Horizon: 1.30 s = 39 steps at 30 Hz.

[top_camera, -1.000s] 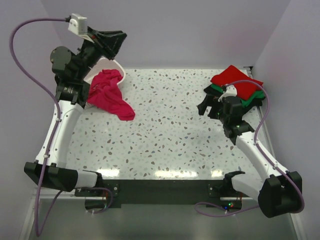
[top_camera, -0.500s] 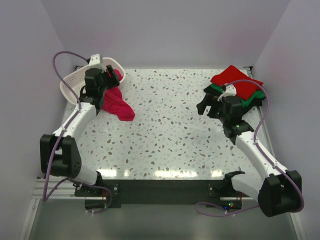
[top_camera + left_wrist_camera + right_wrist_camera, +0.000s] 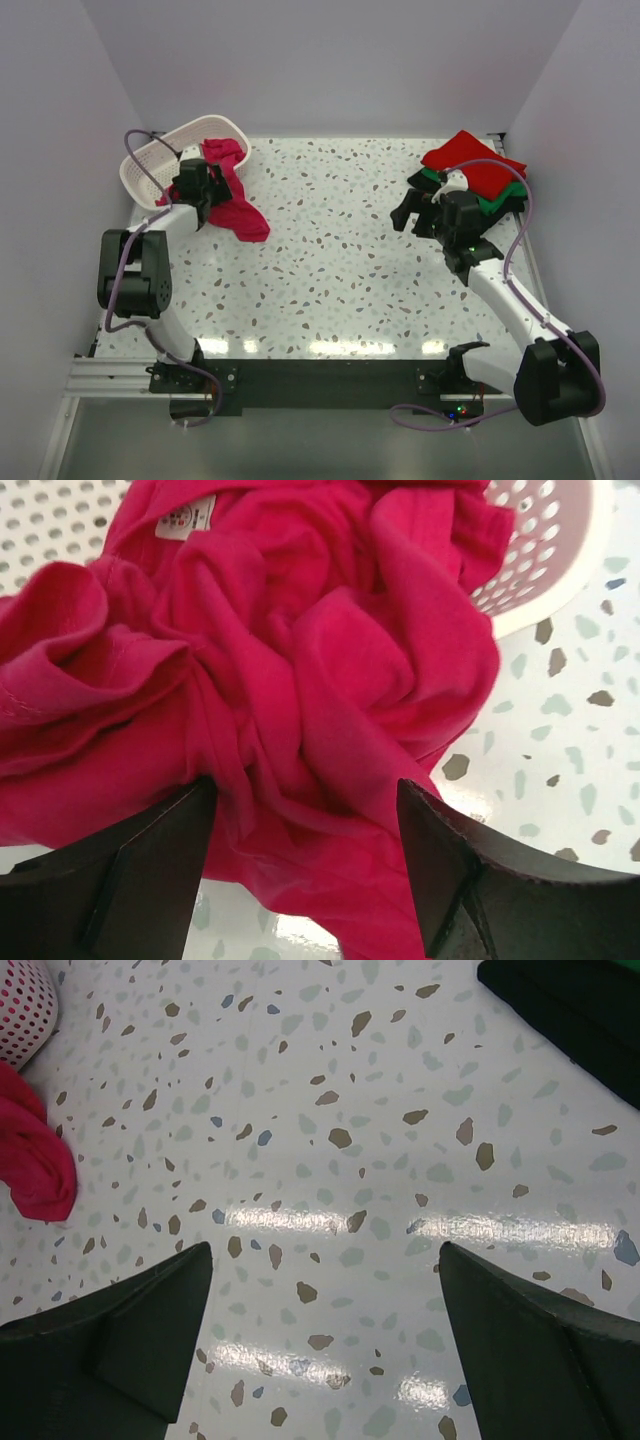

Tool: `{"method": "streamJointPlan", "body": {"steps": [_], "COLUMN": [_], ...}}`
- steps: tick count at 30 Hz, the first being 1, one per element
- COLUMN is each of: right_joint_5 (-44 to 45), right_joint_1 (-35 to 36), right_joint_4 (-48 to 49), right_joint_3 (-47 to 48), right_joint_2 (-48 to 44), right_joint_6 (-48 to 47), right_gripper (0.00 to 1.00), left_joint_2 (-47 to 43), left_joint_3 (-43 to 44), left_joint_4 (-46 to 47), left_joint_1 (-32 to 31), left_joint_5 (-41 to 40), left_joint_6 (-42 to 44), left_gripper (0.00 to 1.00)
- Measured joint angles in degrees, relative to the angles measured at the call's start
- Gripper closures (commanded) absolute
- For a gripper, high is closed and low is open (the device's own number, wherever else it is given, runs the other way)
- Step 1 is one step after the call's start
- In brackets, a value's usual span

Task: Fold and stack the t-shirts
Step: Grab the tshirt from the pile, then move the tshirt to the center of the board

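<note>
Both pairs of fingers are spread apart. At the counter's far-left corner, the left fingers [image 3: 120, 880] stand wide open, one on each side of the crumpled magenta-pink cotton t-shirt [image 3: 300, 680], with the cloth bunched between them. From the wrist view it is not clear whether either finger presses on the fabric.

That magenta-pink t-shirt [image 3: 232, 205] lies in a loose heap. Its upper part is in the white perforated plastic basket [image 3: 150, 170], and the rest spills over the basket's rim onto the white speckled terrazzo counter [image 3: 340, 260]. A small white neck label [image 3: 185, 518] shows near the top of the heap, against the basket's dotted wall [image 3: 540, 560].

The right fingers [image 3: 120, 1330] are also open and hold nothing. They hang over bare counter near the far-right corner, just beside the pile of folded shirts and pointing toward the middle of the counter. Seen from above, those fingers [image 3: 402, 214] sit at the pile's left edge.

The pile rests at the far-right corner. The folded red cloth t-shirt [image 3: 475, 160] is on top, the folded green t-shirt [image 3: 505, 195] shows beneath it, and the folded black t-shirt [image 3: 570, 1010] is at the bottom. The magenta-pink shirt and the pile are well apart, on opposite sides of the counter.
</note>
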Motion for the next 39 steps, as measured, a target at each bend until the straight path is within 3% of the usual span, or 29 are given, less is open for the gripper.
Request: {"method": "streamJointPlan", "body": {"steps": [3,6,7,10,12,21,30,35,39], "right_joint_5": [0.0,0.0,0.0,0.0,0.0,0.0,0.0,0.02,0.04], "right_joint_1": [0.0,0.0,0.0,-0.02,-0.02,0.0,0.0,0.0,0.0], "right_joint_4": [0.0,0.02,0.0,0.0,0.0,-0.07,-0.09,-0.11,-0.11], "right_joint_3": [0.0,0.0,0.0,0.0,0.0,0.0,0.0,0.02,0.02], "right_joint_2": [0.02,0.09,0.13,0.37,0.44,0.59,0.98,1.03,1.03], "right_joint_6": [0.02,0.0,0.0,-0.02,0.0,-0.02,-0.07,-0.09,-0.15], "right_gripper": [0.01,0.01,0.01,0.01,0.01,0.01,0.01,0.01,0.01], "left_joint_2": [1.97,3.76,4.04,4.07,3.98,-2.8,-16.04,-19.34,-19.65], "left_joint_3": [0.04,0.7,0.85,0.96,0.96,0.11,0.7,3.82,8.83], "left_joint_4": [0.02,-0.33,-0.39,-0.35,-0.35,-0.85,-0.83,1.27,2.6], "left_joint_1": [0.0,0.0,0.0,0.0,0.0,0.0,0.0,-0.35,-4.17], "left_joint_5": [-0.35,-0.7,-0.98,-1.99,-2.64,-0.09,18.16,29.2,35.32], "left_joint_6": [0.0,-0.2,-0.11,-0.04,0.07,0.46,1.46,-0.33,-0.46], "left_gripper": [0.27,0.51,0.67,0.92,1.0,1.0,1.0,1.0,1.0]}}
